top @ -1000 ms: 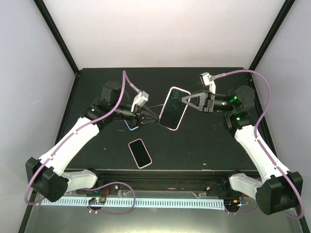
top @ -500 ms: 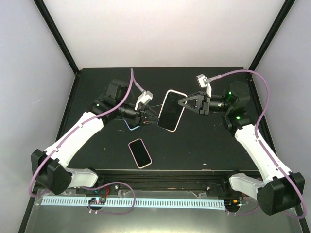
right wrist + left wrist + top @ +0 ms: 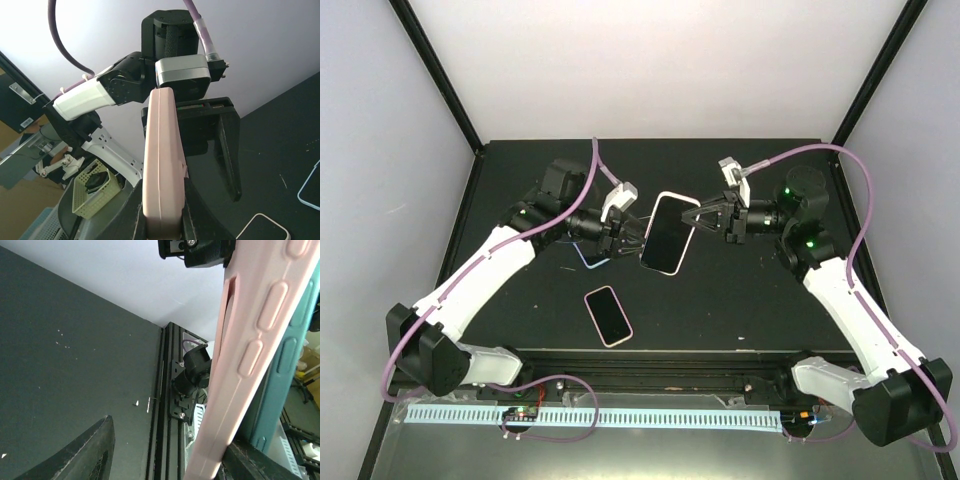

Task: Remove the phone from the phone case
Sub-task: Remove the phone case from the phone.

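the left gripper (image 3: 635, 240) is letting its jaws spread from the near-closed pinch of a second ago, and the right gripper (image 3: 686, 214) is carrying the phone (image 3: 668, 235) slightly further toward the left arm than before.

the phone is sitting inside a pink phone case (image 3: 160, 165), dark screen facing up in the top view, and the pair is hanging above the table (image 3: 740, 300) between the 2 arms. the right gripper is clamping narrowly on the case's right edge. the left gripper's fingers (image 3: 85, 460) are standing wide apart, with the case's buttoned side lying just beside 1 of them and nothing being pinched. in the left wrist view a teal edge is showing just behind the pink one; i cannot tell what it belongs to.

counting: 2 cased phones, the lifted 1 and a second phone (image 3: 608, 315) lying flat nearer the arm bases, plus 1 light blue case (image 3: 588, 262) resting on the table beneath the left gripper.
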You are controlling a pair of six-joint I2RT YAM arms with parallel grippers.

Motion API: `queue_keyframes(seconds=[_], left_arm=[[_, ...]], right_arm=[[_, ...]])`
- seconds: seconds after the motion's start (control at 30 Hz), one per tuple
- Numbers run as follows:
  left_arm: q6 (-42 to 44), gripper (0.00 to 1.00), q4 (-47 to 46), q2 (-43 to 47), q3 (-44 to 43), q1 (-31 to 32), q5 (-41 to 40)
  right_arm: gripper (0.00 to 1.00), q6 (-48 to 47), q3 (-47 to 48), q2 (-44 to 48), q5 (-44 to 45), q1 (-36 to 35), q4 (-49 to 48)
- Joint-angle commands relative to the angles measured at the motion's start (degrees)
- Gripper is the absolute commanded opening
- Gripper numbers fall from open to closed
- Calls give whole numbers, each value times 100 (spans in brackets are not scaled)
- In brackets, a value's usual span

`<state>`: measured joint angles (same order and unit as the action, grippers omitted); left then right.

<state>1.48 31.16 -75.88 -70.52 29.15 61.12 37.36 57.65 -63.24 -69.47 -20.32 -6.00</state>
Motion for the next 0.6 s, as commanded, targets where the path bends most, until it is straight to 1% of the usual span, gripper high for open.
queue_keyframes(seconds=[0.0, 0.27, 0.57], left_arm=[[-103, 54, -852, -111, -645, 148, -192], [-350, 52, -1120, -220, -1043, 251, -3], [-989, 50, -1674, -284, -991, 511, 343]], right_arm=[[1, -133, 81, 36, -868, -508, 534], [1, -554, 149, -174, -739, -767, 784], [1, -779, 266, -533, -643, -1021, 911]])
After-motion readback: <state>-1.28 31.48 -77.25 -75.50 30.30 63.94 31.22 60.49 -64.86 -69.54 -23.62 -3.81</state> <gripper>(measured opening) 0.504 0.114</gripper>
